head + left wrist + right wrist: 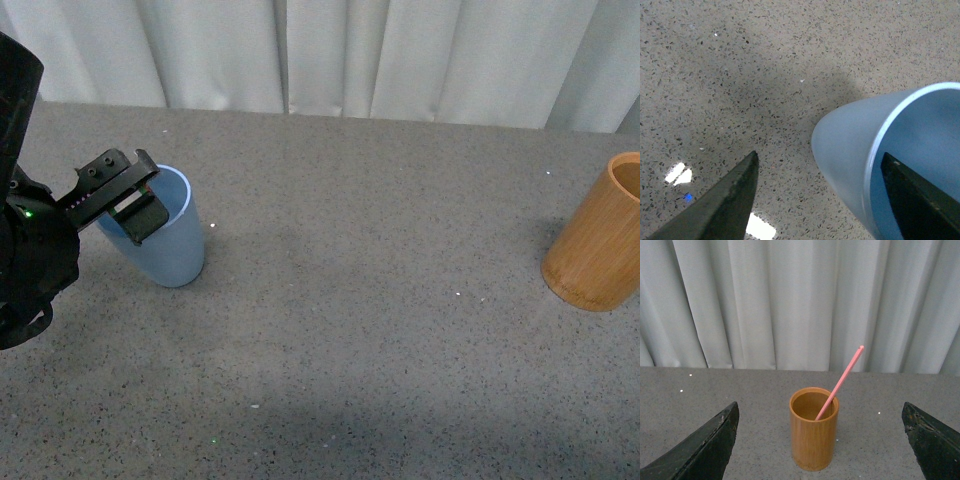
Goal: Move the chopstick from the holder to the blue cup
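The thin pink chopstick leans in the cylindrical bamboo holder, its upper half above the rim. It looks light, stiff and probably slick, so pinch it there. The right jaws gape wide, facing it; the left jaws, apart, straddle the rim of the light blue plastic cup.

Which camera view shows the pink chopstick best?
The right wrist view: the slender pink chopstick leans out of the round bamboo holder. The front view shows only the holder, cropped at the edge, no chopstick; the left wrist view shows just the pale blue cup.
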